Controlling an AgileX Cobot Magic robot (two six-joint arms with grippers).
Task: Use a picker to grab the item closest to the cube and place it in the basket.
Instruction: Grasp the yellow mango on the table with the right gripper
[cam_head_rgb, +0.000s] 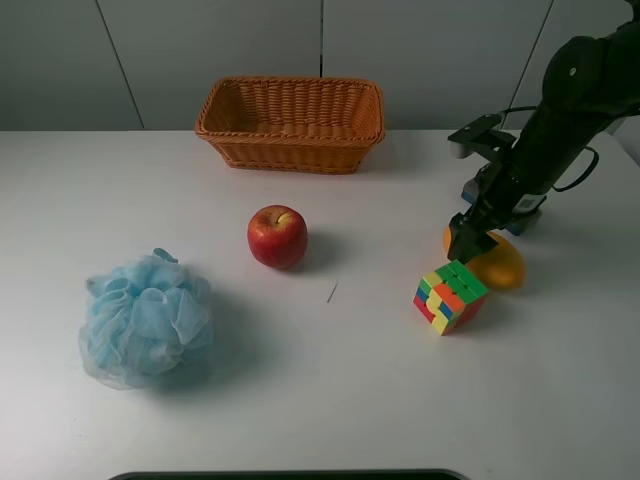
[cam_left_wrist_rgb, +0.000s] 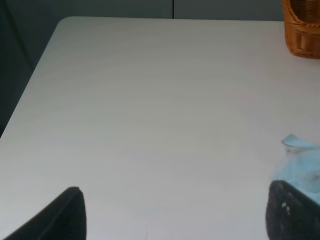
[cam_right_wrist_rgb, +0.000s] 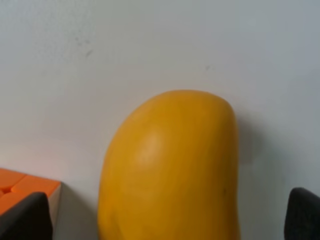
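Observation:
A yellow-orange mango (cam_head_rgb: 500, 265) lies on the white table just behind and to the right of the multicoloured cube (cam_head_rgb: 450, 297), almost touching it. My right gripper (cam_head_rgb: 478, 235) is right over the mango's left end. In the right wrist view the mango (cam_right_wrist_rgb: 170, 170) fills the space between the two dark fingertips (cam_right_wrist_rgb: 25, 217). The right gripper (cam_right_wrist_rgb: 165, 220) is open, and an orange corner of the cube (cam_right_wrist_rgb: 20, 187) shows beside it. The wicker basket (cam_head_rgb: 290, 122) stands at the back centre. My left gripper (cam_left_wrist_rgb: 175, 215) is open and empty over bare table.
A red apple (cam_head_rgb: 277, 236) sits mid-table, left of the cube. A blue mesh bath sponge (cam_head_rgb: 146, 318) lies at the front left; it also shows in the left wrist view (cam_left_wrist_rgb: 302, 160), as does the basket's corner (cam_left_wrist_rgb: 302, 30).

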